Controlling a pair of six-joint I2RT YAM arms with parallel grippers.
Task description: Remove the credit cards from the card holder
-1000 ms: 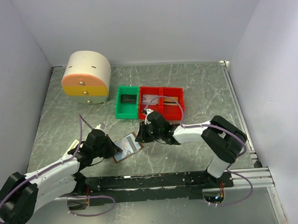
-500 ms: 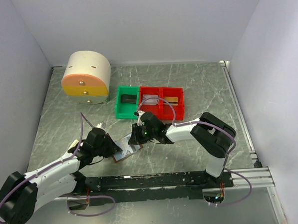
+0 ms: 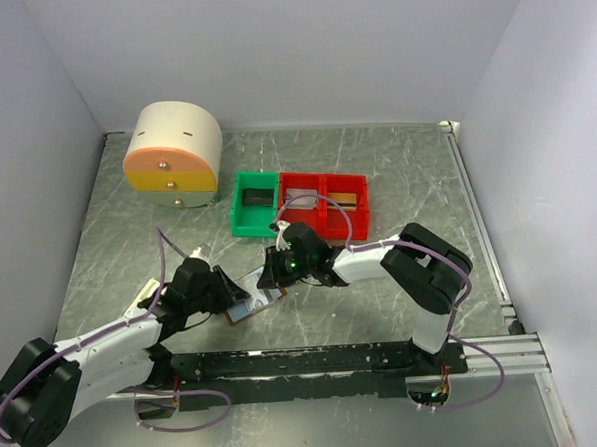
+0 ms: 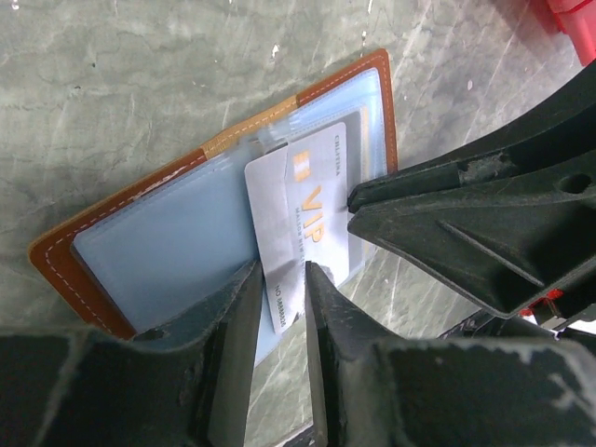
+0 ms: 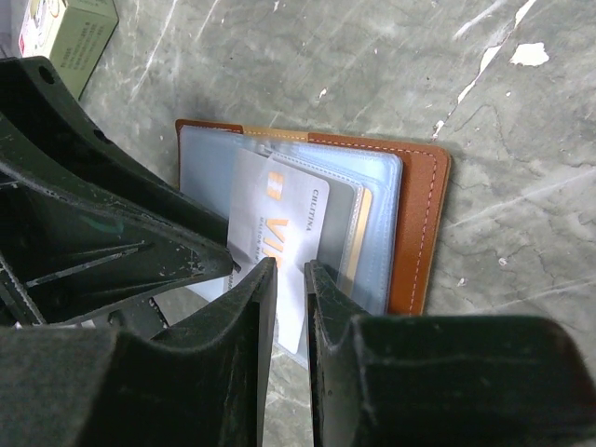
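Note:
The brown card holder [image 3: 254, 298] lies open on the table, pale-blue panels [image 4: 168, 251] up and its brown edge [image 5: 424, 223] on the right. A white VIP card [image 4: 307, 205] lies on the panel, partly out of its pocket [image 5: 279, 223]. A second card with an orange stripe [image 5: 363, 223] stays in the pocket. My left gripper [image 3: 227, 290] has its jaws almost closed, tips [image 4: 281, 275] over the card's near end. My right gripper [image 3: 273, 273] stands beside it, jaws almost closed, tips [image 5: 291, 270] over the card's other side. Neither visibly clamps the card.
A green bin [image 3: 254, 204] and a red bin [image 3: 326, 204] stand behind the holder. A round drawer unit [image 3: 173, 155] is at the back left. A small box [image 5: 70, 33] lies near the left arm. A black rail [image 3: 316, 361] runs along the front.
My right gripper has moved left and down onto the card holder, beside the left gripper. The holder has stayed where it was. Little has changed in the last half second.

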